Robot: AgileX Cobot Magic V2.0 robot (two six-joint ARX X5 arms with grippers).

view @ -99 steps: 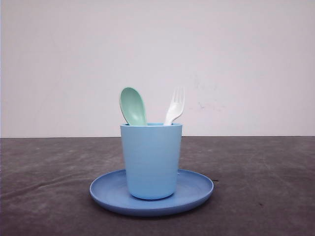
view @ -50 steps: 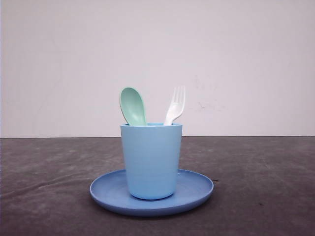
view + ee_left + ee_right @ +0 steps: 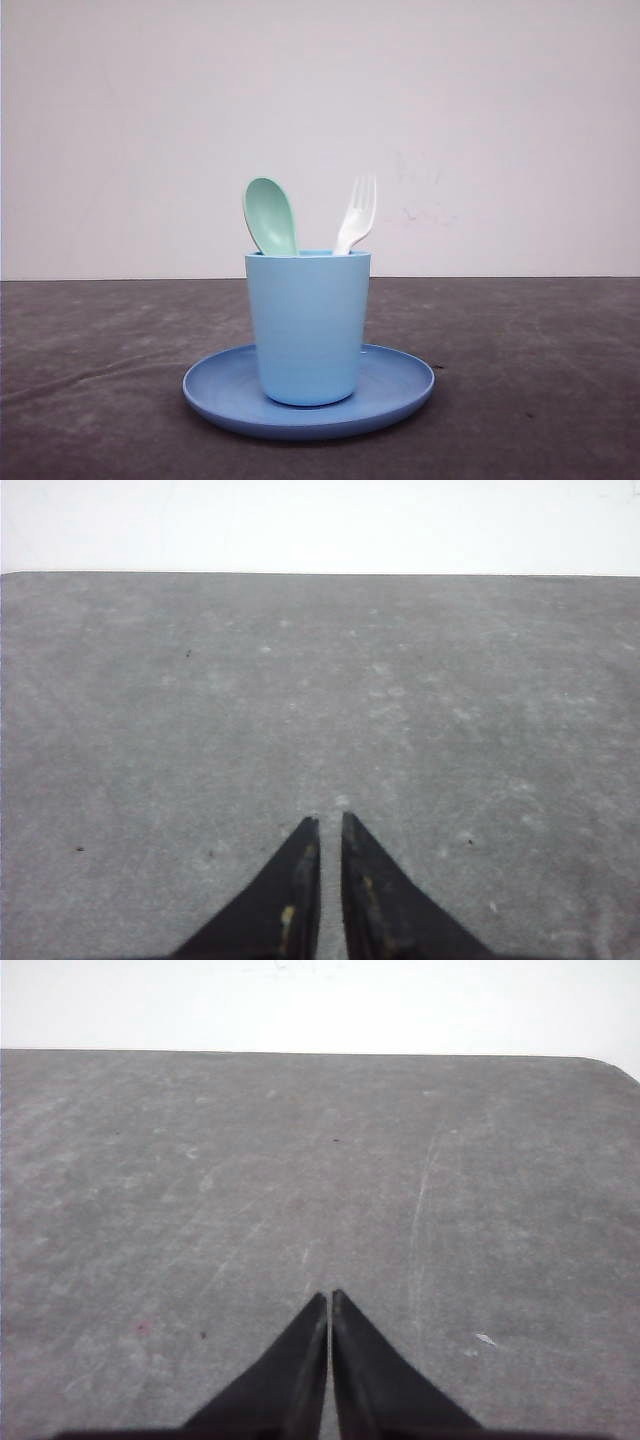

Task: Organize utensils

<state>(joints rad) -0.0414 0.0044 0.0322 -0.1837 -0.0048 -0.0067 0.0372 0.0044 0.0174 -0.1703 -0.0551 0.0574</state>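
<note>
Spoon (image 3: 269, 214) and fork (image 3: 356, 213) stand handle-down in cup (image 3: 307, 325) on plate (image 3: 400, 385), leaning on its rim, so sorting looks done; left tool (image 3: 330, 825) and right tool (image 3: 329, 1299) clenched, empty, over bare worktop (image 3: 200, 1180)

Light blue cup (image 3: 307, 325) stands upright on centre of round blue plate (image 3: 400, 385). Plate lies on dark grey table (image 3: 540, 380), w/ plain white wall (image 3: 480, 120) behind it.

Spoon (image 3: 269, 214) and fork (image 3: 356, 216): smooth plastic, slight sheen. Cup (image 3: 307, 326) and plate (image 3: 400, 383): matt plastic, cup wall faintly ridged. Counter (image 3: 540, 370): dark, matt, scuffed, lightly scratched.
</note>
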